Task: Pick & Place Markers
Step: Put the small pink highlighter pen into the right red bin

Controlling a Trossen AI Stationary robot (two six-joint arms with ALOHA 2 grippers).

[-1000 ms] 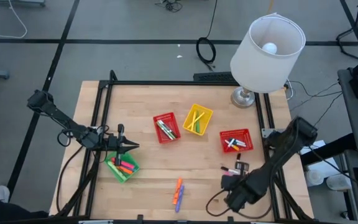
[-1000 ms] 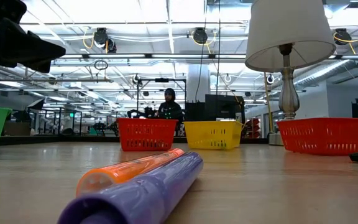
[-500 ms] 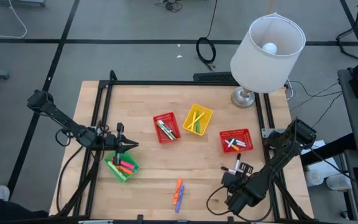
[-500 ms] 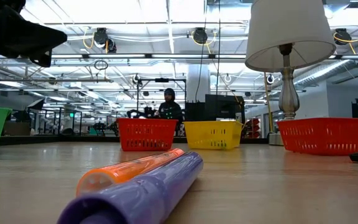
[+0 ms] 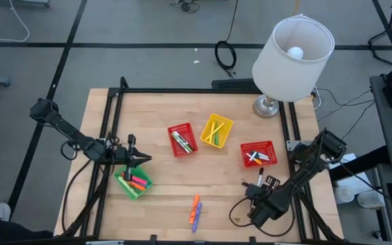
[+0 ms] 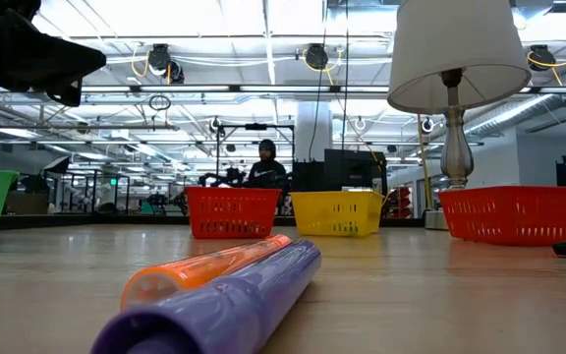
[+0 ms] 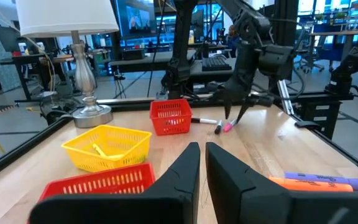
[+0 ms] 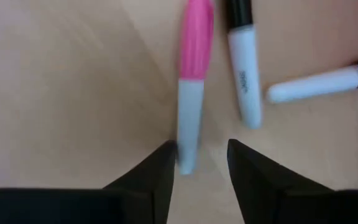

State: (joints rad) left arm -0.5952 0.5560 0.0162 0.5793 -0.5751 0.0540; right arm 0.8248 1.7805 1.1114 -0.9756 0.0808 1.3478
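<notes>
Pink marker [image 8: 193, 74] lies between the right end effector [image 8: 199, 163]'s open fingers near the tabletop [image 5: 162, 197]'s right edge; left end effector [image 5: 145, 160] closed, empty.

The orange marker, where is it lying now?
In the high view the orange marker lies near the table's front edge, centre, touching the purple marker, between the green basket and the right end effector.

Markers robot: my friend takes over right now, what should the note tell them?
Left pincer: shut, empty, over the green basket, which holds markers.
Right pincer: open, low over a pink-capped marker near the table's right front; two white-barrelled markers lie beside it.
Done: markers already sit in both red baskets and the yellow basket.
Left: those three, plus the orange and purple markers at the front.
</notes>
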